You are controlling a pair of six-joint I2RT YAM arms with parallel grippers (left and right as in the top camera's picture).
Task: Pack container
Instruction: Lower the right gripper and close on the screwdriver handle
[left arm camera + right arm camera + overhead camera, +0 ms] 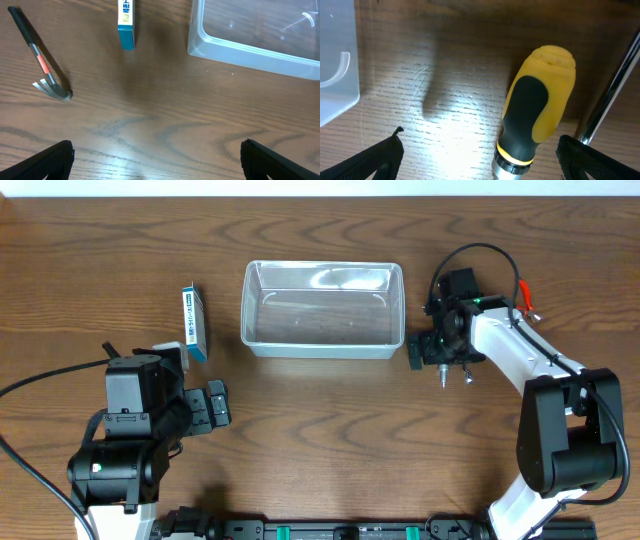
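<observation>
While hanging released astride the yellow-and-black plastic-handled screwdriver [535,105], lengthwise across its closing line, use the right gripper [480,142], just right of the clear rectangular plastic bin [337,75].

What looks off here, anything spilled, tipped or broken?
Nothing stands out. The clear rectangular plastic container sits upright and empty; the small blue-and-white box, the black-handled claw hammer and the yellow-and-black screwdriver look intact, nothing spilled.

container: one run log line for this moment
clear plastic rectangular container: empty | left tool: open | right tool: open over yellow-and-black screwdriver
</observation>
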